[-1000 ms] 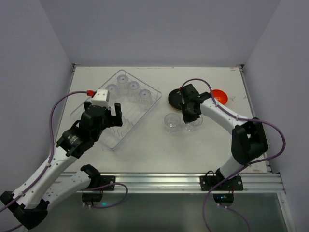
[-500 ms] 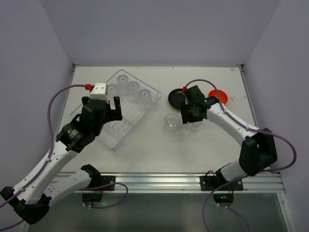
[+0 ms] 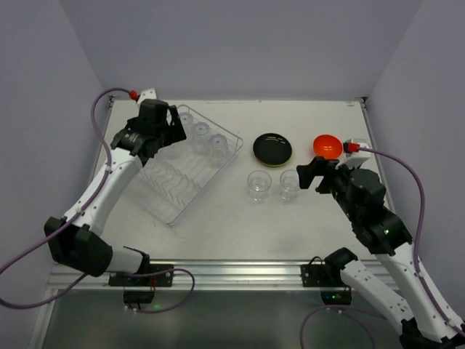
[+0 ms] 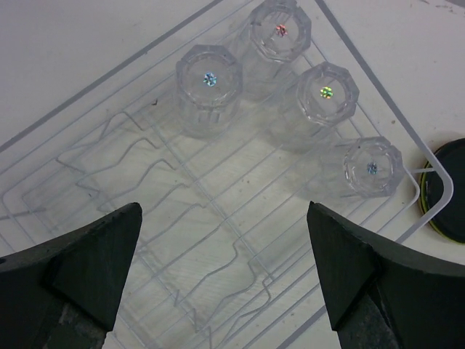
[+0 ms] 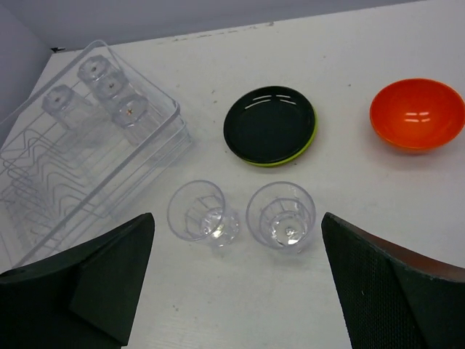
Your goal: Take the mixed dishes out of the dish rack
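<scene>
The dish rack (image 3: 171, 182) lies at the table's left and holds several clear cups upside down at its far end (image 4: 209, 86). My left gripper (image 3: 173, 129) hovers open over the rack wires (image 4: 218, 240), just short of those cups, with nothing between its fingers. Two clear cups (image 5: 200, 211) (image 5: 282, 214) stand upright on the table. My right gripper (image 3: 314, 177) is open and empty, pulled back to the right of them (image 5: 236, 269). The black plate (image 5: 270, 123) rests on the lime-green plate (image 5: 294, 154). The orange-red bowl (image 5: 418, 113) sits to its right.
The grey walls close in the table (image 3: 240, 225) on the left, back and right. An aluminium rail (image 3: 240, 273) runs along the near edge, where both arm bases are bolted.
My right gripper opened, rose and drew back to the right. My left arm swung to the rack's far end, above the cups.
</scene>
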Controlling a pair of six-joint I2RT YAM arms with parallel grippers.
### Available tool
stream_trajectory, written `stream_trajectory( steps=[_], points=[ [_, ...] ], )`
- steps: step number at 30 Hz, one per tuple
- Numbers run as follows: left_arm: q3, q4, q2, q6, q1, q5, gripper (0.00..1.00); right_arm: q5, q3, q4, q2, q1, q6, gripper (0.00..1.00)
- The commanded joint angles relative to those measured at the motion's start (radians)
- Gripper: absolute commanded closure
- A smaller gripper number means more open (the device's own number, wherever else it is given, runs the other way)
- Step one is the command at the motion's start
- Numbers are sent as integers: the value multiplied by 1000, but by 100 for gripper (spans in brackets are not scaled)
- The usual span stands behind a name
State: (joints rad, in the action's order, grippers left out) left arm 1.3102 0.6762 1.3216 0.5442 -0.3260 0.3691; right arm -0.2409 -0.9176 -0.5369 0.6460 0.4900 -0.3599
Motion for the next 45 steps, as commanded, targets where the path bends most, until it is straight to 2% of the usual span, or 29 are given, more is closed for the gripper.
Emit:
stream_trajectory(
  steps=[1, 4, 7, 10, 16, 20, 25, 30, 37, 45],
  points=[
    [177, 37, 140, 74, 50, 1, 0, 41, 102, 161, 35, -1, -68, 1],
    [248, 33, 247, 27, 102, -15, 0, 38, 108, 161, 87, -1, -74, 1],
    [250, -23, 298, -99, 116, 1, 0, 38, 135, 179, 78, -1, -74, 1],
    [268, -44, 349, -220, 143, -50, 0, 38, 166, 210, 40, -1, -65, 1],
    [330, -35, 488, -282, 166, -150, 0, 83, 186, 248, 33, -2, -47, 1],
    [373, -21, 574, -264, 166, -165, 0, 109, 198, 261, 38, -2, -42, 1],
    [403, -15, 610, -225, 166, -136, 0, 143, 209, 270, 17, -2, -34, 1],
    [370, -27, 625, -202, 166, -133, 1, 170, 217, 282, -16, -2, -27, 1],
    [348, -50, 646, -188, 166, -136, 11, 189, 229, 295, -23, -2, -24, 1],
    [342, -63, 662, -171, 166, -124, 11, 199, 230, 296, -29, -2, -24, 1]
  ],
)
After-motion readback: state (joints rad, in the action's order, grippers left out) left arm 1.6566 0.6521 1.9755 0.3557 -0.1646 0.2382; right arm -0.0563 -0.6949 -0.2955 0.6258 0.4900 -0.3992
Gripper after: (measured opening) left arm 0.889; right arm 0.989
